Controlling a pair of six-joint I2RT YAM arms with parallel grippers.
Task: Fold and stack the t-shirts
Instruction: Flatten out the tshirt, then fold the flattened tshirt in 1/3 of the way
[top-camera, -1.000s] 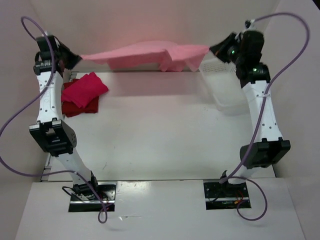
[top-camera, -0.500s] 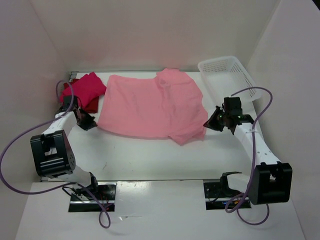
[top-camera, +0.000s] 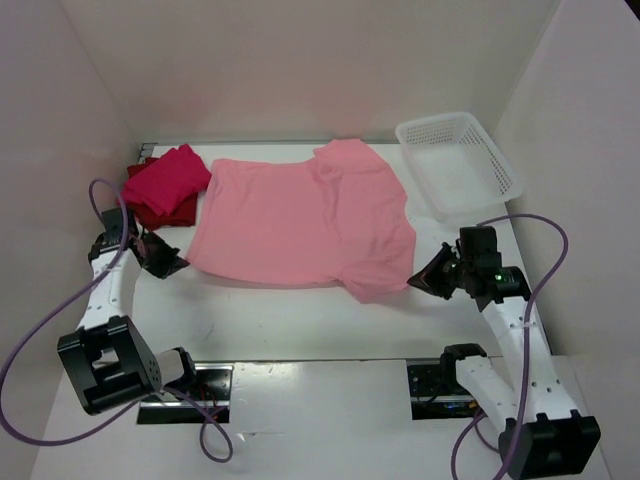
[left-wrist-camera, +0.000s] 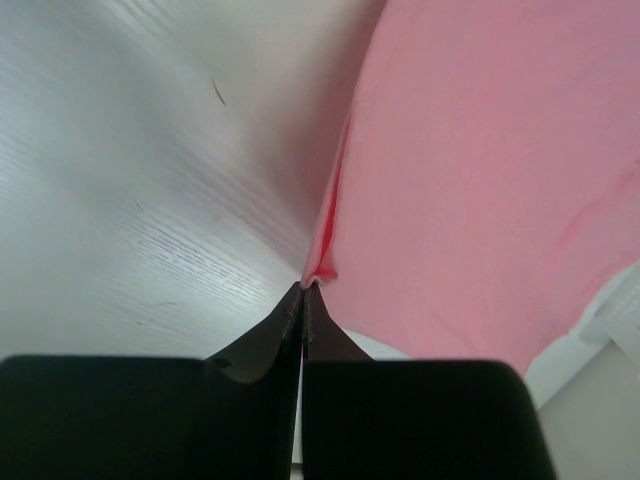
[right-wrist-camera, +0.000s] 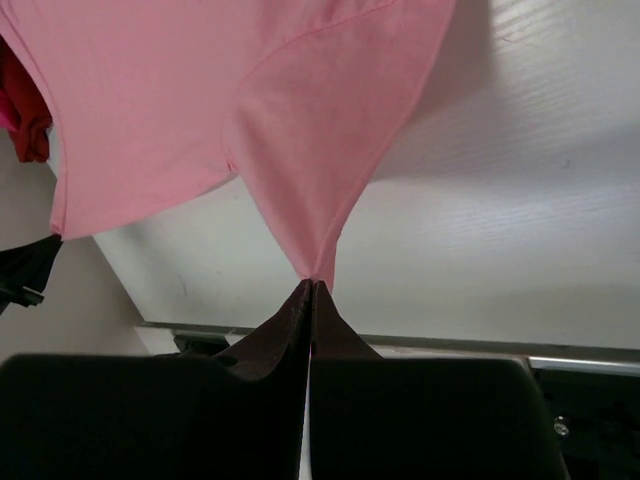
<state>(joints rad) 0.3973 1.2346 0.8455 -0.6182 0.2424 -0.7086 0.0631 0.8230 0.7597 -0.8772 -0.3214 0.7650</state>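
- Across the middle of the top view, the pale pink shirt (top-camera: 300, 215) lies spread on the white table (top-camera: 300, 315). It is soft and mostly flat, with shallow wrinkles and a bunched sleeve at its lower right.
- At upper left, a bright magenta shirt (top-camera: 168, 176) sits folded on a dark red shirt (top-camera: 148, 214), which is mostly covered.
- At upper right stands a white lattice basket (top-camera: 460, 165), apart from the shirts.
- Left gripper (top-camera: 184, 263) lies low at the pale shirt's left edge, its jaws pinched tight on a cloth corner.
- Right gripper (top-camera: 418, 279) reaches in low from the right. Its jaws are clamped on the cloth by the sleeve, which stretches to a taut point.
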